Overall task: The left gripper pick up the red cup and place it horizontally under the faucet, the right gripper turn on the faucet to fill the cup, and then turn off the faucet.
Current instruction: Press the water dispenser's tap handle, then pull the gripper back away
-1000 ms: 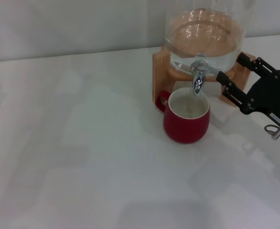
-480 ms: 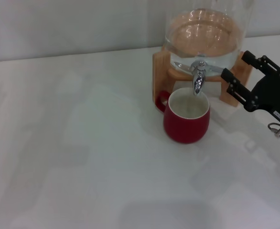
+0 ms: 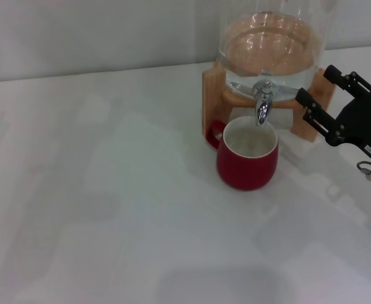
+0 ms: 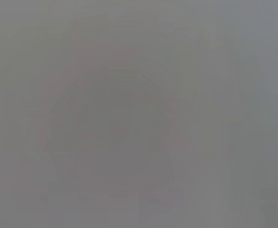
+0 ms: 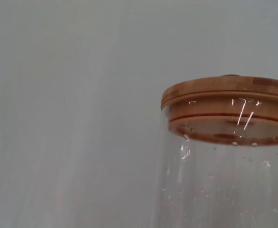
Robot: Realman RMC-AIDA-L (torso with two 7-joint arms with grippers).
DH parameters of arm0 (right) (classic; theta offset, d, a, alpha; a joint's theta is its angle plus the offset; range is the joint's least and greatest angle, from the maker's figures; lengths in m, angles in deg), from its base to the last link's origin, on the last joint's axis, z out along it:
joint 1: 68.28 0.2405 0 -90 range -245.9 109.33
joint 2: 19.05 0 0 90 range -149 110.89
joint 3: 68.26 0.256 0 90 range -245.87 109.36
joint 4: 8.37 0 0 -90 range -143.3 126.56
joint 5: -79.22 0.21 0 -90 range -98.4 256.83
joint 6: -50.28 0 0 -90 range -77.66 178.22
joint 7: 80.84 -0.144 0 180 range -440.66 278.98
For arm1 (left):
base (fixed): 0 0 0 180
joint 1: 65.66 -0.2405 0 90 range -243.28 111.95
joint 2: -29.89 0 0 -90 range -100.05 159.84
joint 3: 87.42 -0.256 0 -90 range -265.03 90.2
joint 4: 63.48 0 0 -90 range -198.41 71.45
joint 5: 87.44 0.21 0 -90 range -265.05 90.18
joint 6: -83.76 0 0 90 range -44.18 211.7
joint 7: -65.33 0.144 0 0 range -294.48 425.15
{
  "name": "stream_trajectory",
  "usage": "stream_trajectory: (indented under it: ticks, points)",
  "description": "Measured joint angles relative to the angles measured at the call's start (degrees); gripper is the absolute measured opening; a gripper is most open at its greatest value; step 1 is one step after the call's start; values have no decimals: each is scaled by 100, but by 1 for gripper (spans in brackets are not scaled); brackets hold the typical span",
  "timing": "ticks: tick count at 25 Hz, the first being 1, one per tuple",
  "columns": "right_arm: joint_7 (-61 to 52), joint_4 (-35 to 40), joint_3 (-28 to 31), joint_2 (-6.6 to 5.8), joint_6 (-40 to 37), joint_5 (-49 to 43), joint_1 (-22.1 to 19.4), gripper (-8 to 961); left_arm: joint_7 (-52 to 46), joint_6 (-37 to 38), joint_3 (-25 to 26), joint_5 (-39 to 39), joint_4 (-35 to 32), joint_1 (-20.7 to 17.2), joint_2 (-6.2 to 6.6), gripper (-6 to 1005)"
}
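The red cup [image 3: 247, 166] stands upright on the white table [image 3: 109, 190], directly under the spout of the chrome faucet [image 3: 263, 102]. Its loop handle [image 3: 213, 134] points toward the wooden stand. The faucet sits at the base of the glass dispenser [image 3: 271, 44]. My right gripper [image 3: 314, 83] hovers to the right of the faucet, a short gap away from it, open with nothing between its flat black jaws. The left gripper is out of view, and the left wrist view shows only plain grey.
The dispenser rests on a wooden stand [image 3: 213, 95] by the back wall. In the right wrist view I see its glass wall [image 5: 224, 190] and wooden lid [image 5: 227, 95]. A small metal ring [image 3: 366, 170] hangs from the right gripper's body.
My right gripper has drawn back a little to the right, away from the faucet. The cup and faucet have not moved.
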Motion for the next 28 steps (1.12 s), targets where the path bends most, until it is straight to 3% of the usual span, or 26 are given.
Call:
stream_trajectory:
  ticks: [28]
  points:
    - [10,-52,64,14,-201,-22,93,617,0,0,-18,2,-24,71,0,888]
